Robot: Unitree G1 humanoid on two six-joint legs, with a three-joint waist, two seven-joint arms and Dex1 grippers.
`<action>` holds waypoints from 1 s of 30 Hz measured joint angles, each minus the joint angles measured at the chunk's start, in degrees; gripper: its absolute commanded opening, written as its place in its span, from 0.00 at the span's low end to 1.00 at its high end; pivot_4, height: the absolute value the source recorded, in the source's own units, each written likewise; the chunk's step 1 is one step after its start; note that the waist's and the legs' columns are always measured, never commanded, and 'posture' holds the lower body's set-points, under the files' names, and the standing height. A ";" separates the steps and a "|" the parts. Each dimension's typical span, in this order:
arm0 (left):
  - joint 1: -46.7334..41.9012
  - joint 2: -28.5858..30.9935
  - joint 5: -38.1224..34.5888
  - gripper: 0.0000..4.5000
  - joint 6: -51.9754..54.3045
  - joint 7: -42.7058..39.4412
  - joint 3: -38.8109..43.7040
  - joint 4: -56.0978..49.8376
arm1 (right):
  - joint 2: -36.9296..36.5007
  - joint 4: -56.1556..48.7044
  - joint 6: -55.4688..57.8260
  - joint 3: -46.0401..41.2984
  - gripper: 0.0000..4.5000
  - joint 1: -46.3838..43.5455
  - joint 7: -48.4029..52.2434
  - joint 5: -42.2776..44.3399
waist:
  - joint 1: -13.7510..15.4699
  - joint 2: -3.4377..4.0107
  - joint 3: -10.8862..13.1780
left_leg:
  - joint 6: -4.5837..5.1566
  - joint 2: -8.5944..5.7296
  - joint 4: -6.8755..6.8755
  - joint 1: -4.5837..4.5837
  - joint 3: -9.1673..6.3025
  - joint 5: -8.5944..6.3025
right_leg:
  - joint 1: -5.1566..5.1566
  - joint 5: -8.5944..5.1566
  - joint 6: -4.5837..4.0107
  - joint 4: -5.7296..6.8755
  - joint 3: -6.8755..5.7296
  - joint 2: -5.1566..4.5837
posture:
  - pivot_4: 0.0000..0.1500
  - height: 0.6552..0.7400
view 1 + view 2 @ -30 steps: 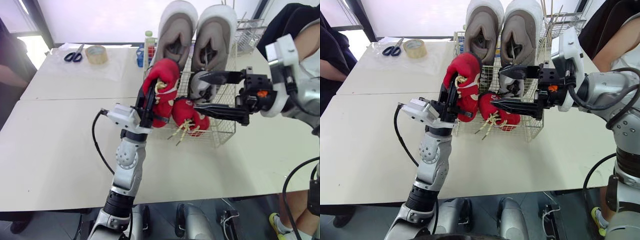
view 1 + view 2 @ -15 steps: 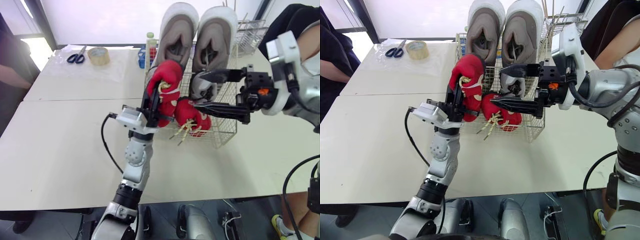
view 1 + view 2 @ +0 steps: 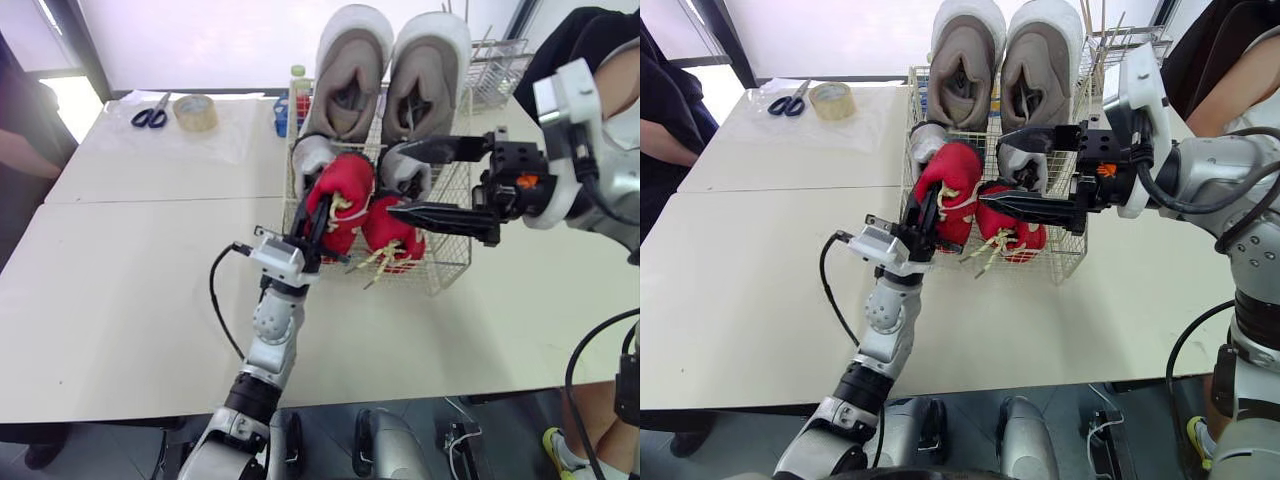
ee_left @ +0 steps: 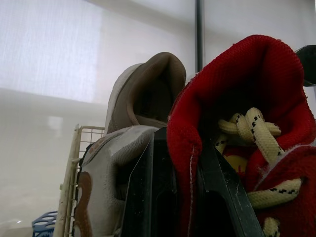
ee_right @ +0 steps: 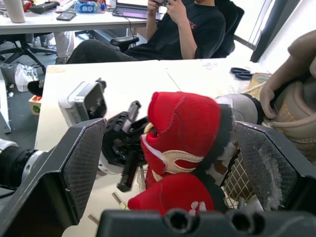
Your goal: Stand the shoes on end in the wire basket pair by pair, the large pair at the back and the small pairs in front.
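The wire basket holds the large grey pair upright at the back. A small grey pair stands in front of it. My left gripper is shut on the collar of a red shoe, holding it upright at the basket's front left. The left wrist view shows the fingers pinching that red shoe. A second red shoe lies beside it, laces hanging out. My right gripper hovers open over the basket's right side, its fingers pointing at the red shoes.
Scissors, a tape roll and a bottle lie on the far table. Another wire rack stands at the back right. One person sits at the left, another at the right.
My left gripper has carried the red shoe down from above the basket's front rim into its front left, next to the other red shoe. The right gripper has hardly moved.
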 measured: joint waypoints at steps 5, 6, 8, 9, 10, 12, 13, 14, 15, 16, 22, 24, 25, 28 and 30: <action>2.07 0.81 -0.36 0.19 0.03 -1.30 -0.17 -0.80 | 0.31 0.54 -0.26 1.10 1.00 -0.45 0.45 -1.01 | -0.03 0.21 -0.13 | -0.01 0.00 0.00 0.01 -0.01 0.00 | 0.00 0.00 -0.02 0.00 -0.01 -0.02 | 1.00 1.00; 2.16 0.86 -0.54 0.25 0.03 -1.67 -0.17 -0.79 | 0.45 0.75 -0.43 1.28 1.00 -0.51 0.56 -1.23 | -0.03 0.24 -0.14 | -0.01 0.00 0.00 0.01 -0.02 0.00 | 0.00 0.00 -0.02 0.00 -0.01 -0.01 | 1.00 1.00; 2.39 1.03 -0.60 0.47 -0.02 -2.43 -0.17 -0.88 | 0.59 0.96 -0.87 1.30 1.00 -0.51 0.84 -1.60 | -0.01 0.30 -0.18 | -0.01 0.00 0.00 0.01 -0.02 0.00 | 0.00 0.00 -0.02 0.00 -0.02 -0.01 | 1.00 1.00; 2.55 1.14 -0.59 0.58 -0.04 -2.62 -0.15 -0.90 | 0.62 0.97 -1.16 1.31 1.00 -0.52 0.92 -1.74 | 0.00 0.34 -0.20 | -0.01 0.00 0.00 0.01 -0.02 0.00 | 0.01 0.00 -0.02 0.00 -0.02 -0.01 | 1.00 1.00; 2.72 1.25 -0.59 0.69 -0.06 -2.73 -0.13 -0.96 | 0.64 0.96 -1.34 1.32 1.00 -0.52 1.00 -1.91 | -0.01 0.36 -0.22 | -0.01 0.00 0.00 0.01 -0.02 0.00 | 0.01 0.00 -0.02 0.00 -0.02 -0.01 | 1.00 1.00; 3.32 1.88 -0.64 0.92 -0.03 -2.93 0.05 -1.32 | 0.68 0.97 -1.49 1.32 1.00 -0.52 1.08 -2.12 | -0.05 0.41 -0.26 | -0.01 0.00 0.00 0.02 -0.02 0.00 | 0.01 0.01 -0.03 0.00 -0.02 -0.01 | 1.00 1.00; 4.02 2.11 -0.72 0.99 0.14 -3.10 0.15 -1.47 | 0.68 0.99 -1.68 1.32 1.00 -0.52 1.15 -2.23 | -0.11 0.44 -0.28 | -0.01 0.00 0.00 0.02 -0.02 0.00 | 0.01 0.01 -0.03 0.00 -0.02 -0.01 | 1.00 1.00; 4.72 2.56 -0.96 0.99 1.28 -3.34 0.38 -1.25 | 0.74 1.00 -1.92 1.33 1.00 -0.53 1.25 -2.40 | -0.13 0.45 -0.28 | -0.01 0.00 0.00 0.02 -0.02 0.00 | -0.02 0.01 -0.03 0.00 -0.01 0.00 | 1.00 1.00; 5.86 3.65 -1.19 0.99 1.76 -3.89 0.77 -1.97 | 0.83 1.07 -2.26 1.38 1.00 -0.53 1.40 -2.60 | -0.17 0.43 -0.26 | -0.01 0.03 -0.02 0.00 -0.02 0.00 | -0.06 0.01 -0.03 0.01 -0.01 0.03 | 1.00 1.00; 6.56 4.58 -1.89 0.99 2.38 -4.24 1.14 -2.65 | 0.84 1.30 -2.62 1.39 1.00 -0.53 1.50 -2.70 | -0.19 0.48 -0.29 | -0.02 0.03 -0.04 0.00 -0.02 0.00 | -0.07 0.01 -0.02 0.01 -0.01 0.03 | 1.00 1.00; 9.08 9.24 -4.55 0.99 8.54 -6.35 3.28 -8.68 | 2.00 2.59 -4.12 1.77 1.00 -0.53 2.43 -4.14 | -0.12 0.47 -0.26 | -0.04 0.05 -0.05 -0.04 -0.02 0.01 | -0.11 0.01 -0.03 0.01 -0.01 0.03 | 1.00 1.00; 9.34 11.96 -6.22 0.99 12.27 -7.59 4.63 -12.70 | 2.37 2.71 -4.81 2.05 1.00 -0.52 3.01 -4.55 | -0.19 0.47 -0.26 | -0.04 0.04 -0.05 -0.11 -0.02 0.01 | -0.17 0.00 -0.04 0.00 0.00 0.02 | 1.00 1.00; 9.34 12.82 -7.05 0.99 13.52 -7.99 4.94 -14.16 | 2.38 2.85 -5.07 2.05 1.00 -0.52 3.20 -4.81 | -0.22 0.48 -0.26 | -0.04 0.04 -0.05 -0.16 -0.02 0.01 | -0.22 0.01 -0.03 0.00 0.02 0.02 | 1.00 1.00; 9.30 14.49 -9.76 0.99 17.46 -9.16 6.09 -18.50 | 2.36 3.46 -5.51 2.02 1.00 0.02 3.80 -5.01 | -0.20 0.48 -0.25 | -0.05 0.04 -0.05 -0.21 -0.02 0.02 | -0.26 0.01 -0.03 0.00 0.02 0.02 | 1.00 1.00; 9.28 15.77 -13.04 0.99 21.51 -10.50 6.61 -21.52 | 2.35 3.75 -5.68 1.96 1.00 0.68 4.26 -5.21 | -0.19 0.48 -0.25 | -0.05 0.04 -0.05 -0.22 -0.02 0.02 | -0.26 0.01 -0.02 0.00 0.02 0.03 | 1.00 1.00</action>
